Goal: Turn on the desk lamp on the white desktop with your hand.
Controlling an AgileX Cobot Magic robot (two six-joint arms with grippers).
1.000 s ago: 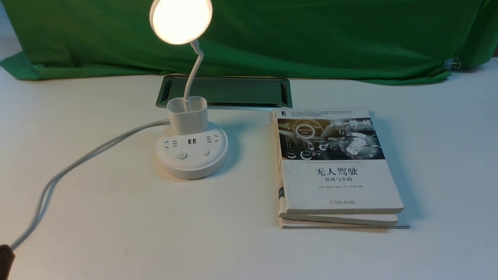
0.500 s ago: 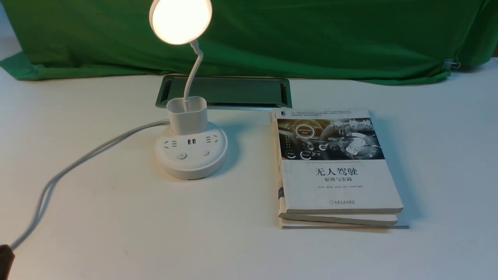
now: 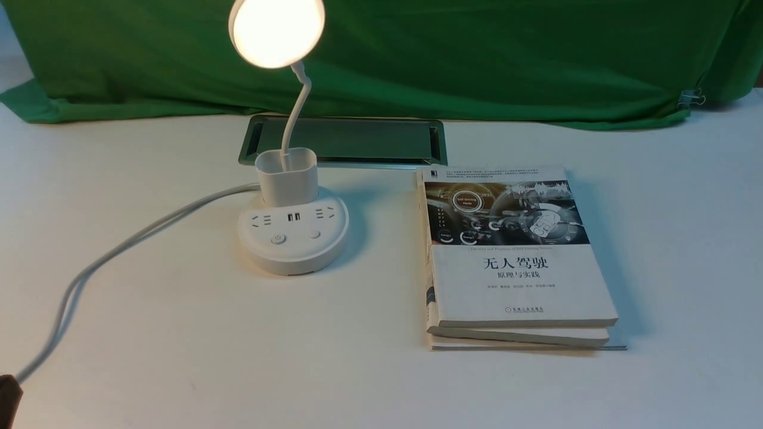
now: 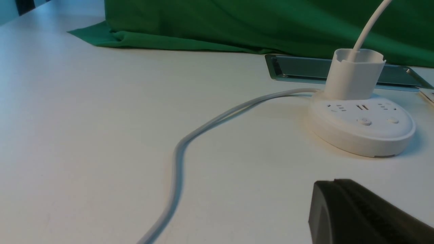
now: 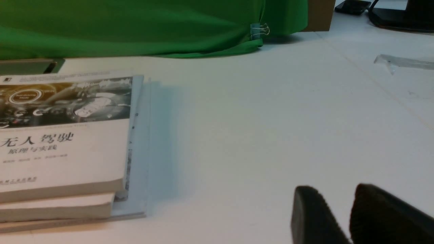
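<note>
The desk lamp stands on the white desktop (image 3: 179, 345) left of centre. Its round disc head (image 3: 277, 33) glows warm and lit. The thin neck drops into the cup holder (image 3: 287, 176) on the round base (image 3: 293, 253), which has sockets and two buttons (image 3: 278, 239). The base also shows in the left wrist view (image 4: 361, 135). My left gripper (image 4: 334, 183) is shut and empty, low over the desktop, well short of the base. Only a dark tip (image 3: 8, 396) shows in the front view. My right gripper (image 5: 334, 191) is slightly open and empty, right of the books.
The lamp's grey power cord (image 3: 119, 250) runs from the base to the front left edge. A stack of books (image 3: 512, 262) lies right of the lamp. The grey cable hatch (image 3: 357, 140) sits behind the lamp. A green cloth (image 3: 477, 53) covers the back.
</note>
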